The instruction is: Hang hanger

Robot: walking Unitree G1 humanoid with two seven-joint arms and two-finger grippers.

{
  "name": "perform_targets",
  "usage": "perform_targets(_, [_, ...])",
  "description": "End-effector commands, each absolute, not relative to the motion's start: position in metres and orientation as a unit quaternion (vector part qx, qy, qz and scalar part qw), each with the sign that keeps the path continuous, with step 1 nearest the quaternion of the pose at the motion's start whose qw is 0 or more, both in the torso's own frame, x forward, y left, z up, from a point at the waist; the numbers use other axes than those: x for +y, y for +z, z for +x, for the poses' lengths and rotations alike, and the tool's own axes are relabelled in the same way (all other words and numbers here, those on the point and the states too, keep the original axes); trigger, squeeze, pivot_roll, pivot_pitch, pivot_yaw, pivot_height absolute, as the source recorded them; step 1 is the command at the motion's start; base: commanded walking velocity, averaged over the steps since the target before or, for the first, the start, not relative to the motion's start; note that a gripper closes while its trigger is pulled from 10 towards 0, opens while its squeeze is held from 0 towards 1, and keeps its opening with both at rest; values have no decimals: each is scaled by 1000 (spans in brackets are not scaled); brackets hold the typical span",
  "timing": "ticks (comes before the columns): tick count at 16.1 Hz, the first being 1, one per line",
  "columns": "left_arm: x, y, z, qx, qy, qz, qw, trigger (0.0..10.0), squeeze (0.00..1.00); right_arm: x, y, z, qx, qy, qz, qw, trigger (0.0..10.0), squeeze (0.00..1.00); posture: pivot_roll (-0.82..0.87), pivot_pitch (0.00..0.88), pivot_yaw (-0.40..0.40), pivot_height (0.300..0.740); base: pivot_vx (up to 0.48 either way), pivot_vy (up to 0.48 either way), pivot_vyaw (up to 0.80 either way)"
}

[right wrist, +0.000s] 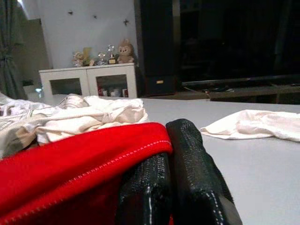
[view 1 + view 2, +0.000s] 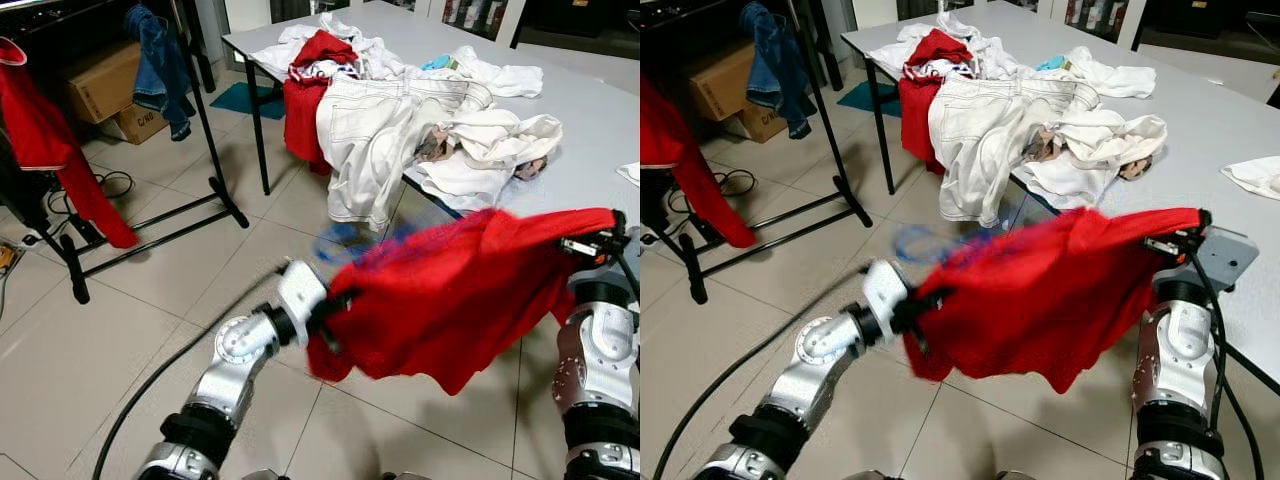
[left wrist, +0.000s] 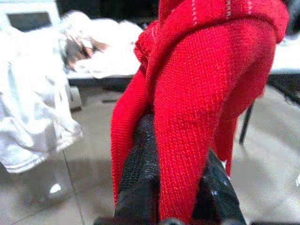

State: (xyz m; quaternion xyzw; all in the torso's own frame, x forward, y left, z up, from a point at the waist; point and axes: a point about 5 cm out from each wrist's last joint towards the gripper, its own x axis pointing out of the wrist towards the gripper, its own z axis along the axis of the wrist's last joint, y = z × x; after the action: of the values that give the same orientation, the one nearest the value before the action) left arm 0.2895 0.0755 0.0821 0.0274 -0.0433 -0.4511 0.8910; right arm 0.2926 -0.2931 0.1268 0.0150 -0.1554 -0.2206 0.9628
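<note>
A red knitted garment [image 2: 460, 290] hangs stretched in the air between my two grippers, in front of the table. At its left end my left gripper [image 2: 325, 318] is shut on the cloth, which is pinched between the black fingers [image 3: 140, 178]. My right gripper [image 2: 598, 240] is shut on the garment's upper right hem, over the table's edge; its fingers [image 1: 197, 178] press together on the red hem. A blurred blue hanger-like outline [image 2: 345, 243] shows just behind the garment's upper left edge. What holds it is hidden.
A black clothes rack [image 2: 205, 120] stands on the tiled floor at the left, with a red garment [image 2: 40, 130] and a denim piece [image 2: 160, 60] on it. The grey table [image 2: 600, 130] carries a heap of clothes, white jeans [image 2: 375, 140] drooping over its edge. Cardboard boxes [image 2: 105, 80] sit behind the rack.
</note>
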Motion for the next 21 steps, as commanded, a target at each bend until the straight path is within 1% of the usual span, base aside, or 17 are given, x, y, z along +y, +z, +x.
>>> perform_targets(1, [97, 84, 292, -54, -403, 8, 914, 10000, 0, -320, 149, 286, -195, -283, 14, 939, 0, 0, -143, 0, 51, 740, 0, 0, 0])
perform_targets(5, [102, 78, 289, -37, -409, -33, 911, 10000, 0, -323, 146, 284, -191, -296, 30, 936, 0, 0, -139, 0, 49, 740, 0, 0, 0])
perform_targets(7, [101, 75, 287, -21, -412, -59, 909, 10000, 0, -319, 147, 287, -198, -279, 55, 938, 0, 0, -140, 0, 50, 740, 0, 0, 0])
perform_targets(8, [98, 66, 280, 19, -445, -90, 891, 10000, 0, -311, 151, 291, -212, -249, 78, 942, 0, 0, -143, 0, 53, 740, 0, 0, 0])
perform_targets(9, [96, 55, 269, 62, -486, -102, 866, 10000, 0, -301, 157, 294, -230, -215, 94, 945, 0, 0, -143, 0, 53, 740, 0, 0, 0])
perform_targets(11, [97, 47, 261, 98, -524, -101, 840, 10000, 0, -286, 171, 298, -261, -168, 109, 944, 0, 0, -145, 0, 53, 740, 0, 0, 0])
perform_targets(12, [98, 46, 259, 109, -533, -103, 832, 10000, 0, -283, 177, 299, -274, -158, 111, 942, 0, 0, -146, 0, 55, 740, 0, 0, 0])
perform_targets(16, [97, 43, 257, 122, -534, -96, 831, 10000, 0, -278, 199, 299, -310, -135, 128, 932, 0, 0, -150, 0, 58, 740, 0, 0, 0])
perform_targets(18, [98, 34, 255, 148, -517, -97, 837, 10000, 0, -276, 207, 298, -320, -131, 149, 927, 0, 0, -149, 0, 57, 740, 0, 0, 0])
perform_targets(20, [99, 28, 254, 170, -500, -118, 841, 10000, 0, -277, 210, 297, -323, -135, 163, 922, 0, 0, -150, 0, 56, 740, 0, 0, 0])
perform_targets(21, [101, 24, 253, 189, -497, -132, 837, 10000, 0, -277, 211, 297, -323, -138, 171, 920, 0, 0, -149, 0, 54, 740, 0, 0, 0])
